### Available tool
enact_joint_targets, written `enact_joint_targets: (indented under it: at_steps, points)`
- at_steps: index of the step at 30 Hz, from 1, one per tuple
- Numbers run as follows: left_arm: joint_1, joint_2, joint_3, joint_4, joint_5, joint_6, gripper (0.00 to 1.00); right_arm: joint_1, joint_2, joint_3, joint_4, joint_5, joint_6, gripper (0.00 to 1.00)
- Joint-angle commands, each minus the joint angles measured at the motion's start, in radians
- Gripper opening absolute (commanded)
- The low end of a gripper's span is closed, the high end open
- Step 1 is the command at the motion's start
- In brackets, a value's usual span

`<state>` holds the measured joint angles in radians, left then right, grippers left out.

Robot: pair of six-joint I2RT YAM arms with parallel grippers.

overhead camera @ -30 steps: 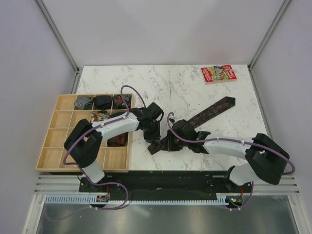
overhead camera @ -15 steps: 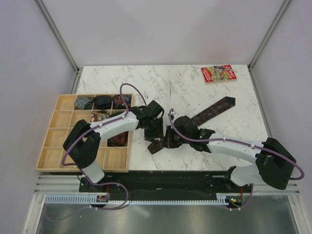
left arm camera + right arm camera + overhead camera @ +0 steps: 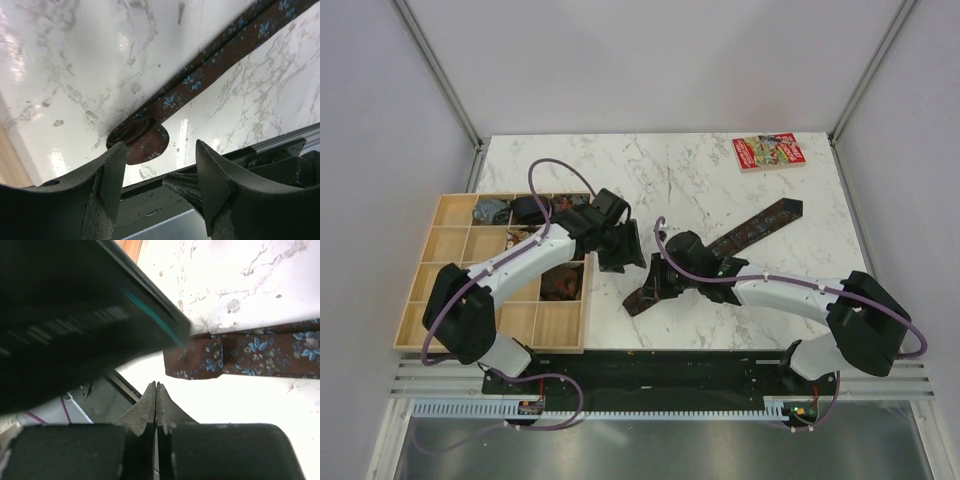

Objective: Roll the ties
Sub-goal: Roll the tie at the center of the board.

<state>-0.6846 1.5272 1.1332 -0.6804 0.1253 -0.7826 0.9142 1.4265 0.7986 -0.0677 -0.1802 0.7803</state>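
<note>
Compartment tray [image 3: 430, 262] on table [image 3: 670, 170], left side; rolled ties [image 3: 530, 208] in its far row; flat tie [image 3: 750, 228] diagonal at centre, near end right of tray; booklet [image 3: 768, 152] far-right corner, well apart.

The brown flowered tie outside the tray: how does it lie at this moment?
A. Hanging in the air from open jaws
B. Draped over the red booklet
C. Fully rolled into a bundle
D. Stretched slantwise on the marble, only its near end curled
D: the tie runs slantwise across the marble table, to the right of the wooden tray, and the left wrist view shows only its near end curled into a small roll.
</note>
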Motion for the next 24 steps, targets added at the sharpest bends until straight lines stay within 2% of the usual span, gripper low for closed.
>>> enact_joint_targets:
  at_steps: [1,5,16,24]
  points:
    - [0.083,-0.094,-0.029,-0.027,-0.004,0.074,0.64,0.002,0.046,0.053,0.045,-0.010,-0.016,0.02]
    - [0.120,-0.160,-0.076,-0.033,-0.013,0.083,0.64,0.000,0.092,0.070,0.054,-0.004,-0.033,0.01]
    - [0.120,-0.263,-0.188,-0.027,0.008,0.066,0.63,-0.032,0.199,0.045,0.123,-0.015,-0.052,0.00]
    - [0.112,-0.311,-0.297,0.109,0.102,0.022,0.63,-0.051,0.227,-0.012,0.174,-0.024,-0.046,0.00]
